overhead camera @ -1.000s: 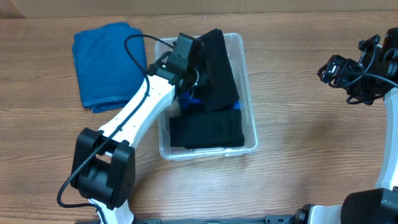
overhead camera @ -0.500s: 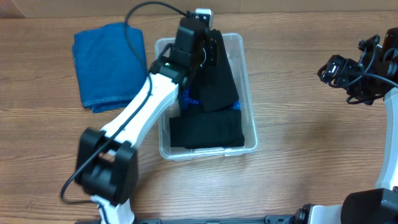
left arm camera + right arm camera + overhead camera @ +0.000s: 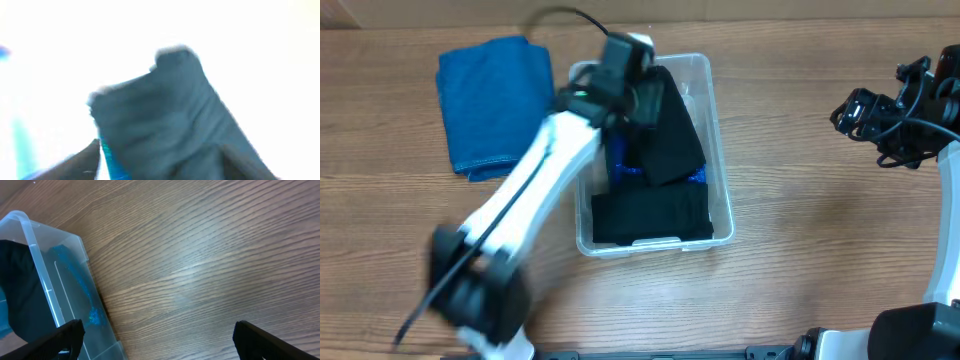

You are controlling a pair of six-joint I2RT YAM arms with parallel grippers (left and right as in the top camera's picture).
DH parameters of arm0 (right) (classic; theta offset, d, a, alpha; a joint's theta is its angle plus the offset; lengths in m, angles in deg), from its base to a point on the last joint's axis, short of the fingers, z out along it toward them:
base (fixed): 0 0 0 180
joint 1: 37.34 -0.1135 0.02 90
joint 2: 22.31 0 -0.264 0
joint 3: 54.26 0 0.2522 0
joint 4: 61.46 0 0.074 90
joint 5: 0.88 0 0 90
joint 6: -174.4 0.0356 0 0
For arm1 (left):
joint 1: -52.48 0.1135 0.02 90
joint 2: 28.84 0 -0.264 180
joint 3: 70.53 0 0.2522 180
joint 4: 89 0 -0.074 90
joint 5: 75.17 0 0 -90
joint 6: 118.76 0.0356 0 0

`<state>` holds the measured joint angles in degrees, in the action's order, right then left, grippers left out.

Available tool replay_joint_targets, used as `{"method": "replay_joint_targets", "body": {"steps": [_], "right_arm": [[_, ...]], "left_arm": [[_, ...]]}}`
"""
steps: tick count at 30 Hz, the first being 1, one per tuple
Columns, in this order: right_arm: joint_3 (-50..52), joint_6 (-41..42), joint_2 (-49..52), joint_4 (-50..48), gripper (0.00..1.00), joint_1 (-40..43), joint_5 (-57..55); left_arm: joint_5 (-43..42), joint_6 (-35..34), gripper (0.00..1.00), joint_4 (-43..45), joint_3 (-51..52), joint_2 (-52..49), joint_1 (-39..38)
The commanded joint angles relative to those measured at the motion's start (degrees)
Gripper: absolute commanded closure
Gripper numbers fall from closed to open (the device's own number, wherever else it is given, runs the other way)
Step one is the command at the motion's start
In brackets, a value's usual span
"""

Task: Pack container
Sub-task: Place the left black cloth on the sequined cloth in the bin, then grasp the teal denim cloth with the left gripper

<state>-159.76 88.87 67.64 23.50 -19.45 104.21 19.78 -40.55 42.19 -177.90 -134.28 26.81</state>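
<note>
The clear plastic container (image 3: 719, 130) stands mid-table and holds a folded black cloth (image 3: 655, 215) at its near end. A second black cloth (image 3: 672, 130) lies slanted across its far half, over something blue (image 3: 620, 160). My left gripper (image 3: 642, 98) is blurred with motion over the container's far left corner. In the left wrist view its fingers (image 3: 165, 167) are spread wide on either side of the black cloth (image 3: 165, 115). My right gripper (image 3: 845, 112) hovers far to the right, open and empty (image 3: 160, 350). The right wrist view shows the container's corner (image 3: 35, 245).
A folded blue towel (image 3: 490, 100) lies on the wooden table to the left of the container. The left arm's white links stretch from the front left edge up to the container. The left wrist view is mostly washed out white.
The left gripper has moved from the middle of the container toward its far left corner. The slanted black cloth has settled lower. The right arm has not moved.
</note>
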Motion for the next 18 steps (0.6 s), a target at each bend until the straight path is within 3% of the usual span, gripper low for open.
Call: {"method": "replay_joint_targets", "body": {"steps": [1, 5, 7, 11, 14, 18], "right_arm": [[-0.1, 0.3, -0.3, -0.2, 0.0, -0.2, 0.5], [-0.1, 0.3, -0.3, -0.3, 0.0, -0.2, 0.5], [-0.1, 0.3, -0.3, -0.3, 0.0, -0.2, 0.5], [-0.1, 0.3, -0.3, -0.3, 0.0, -0.2, 0.5], [-0.1, 0.3, -0.3, -0.3, 0.0, -0.2, 0.5], [-0.1, 0.2, -0.3, 0.1, 0.0, -0.2, 0.5]], "left_arm": [[10.5, 0.5, 0.0, -7.9, -3.0, 17.3, 7.1], [9.6, -7.2, 0.0, -24.4, -2.8, 21.4, 24.7], [1.7, -6.1, 0.0, -26.0, -0.9, 18.8, 34.9], [-13.0, 0.4, 0.0, -23.2, -0.3, 8.4, 47.8], [-27.8, 5.0, 0.0, -14.7, -0.3, -0.4, 55.7], [-40.4, 5.2, 0.0, -4.6, -0.3, -11.3, 58.9]]}}
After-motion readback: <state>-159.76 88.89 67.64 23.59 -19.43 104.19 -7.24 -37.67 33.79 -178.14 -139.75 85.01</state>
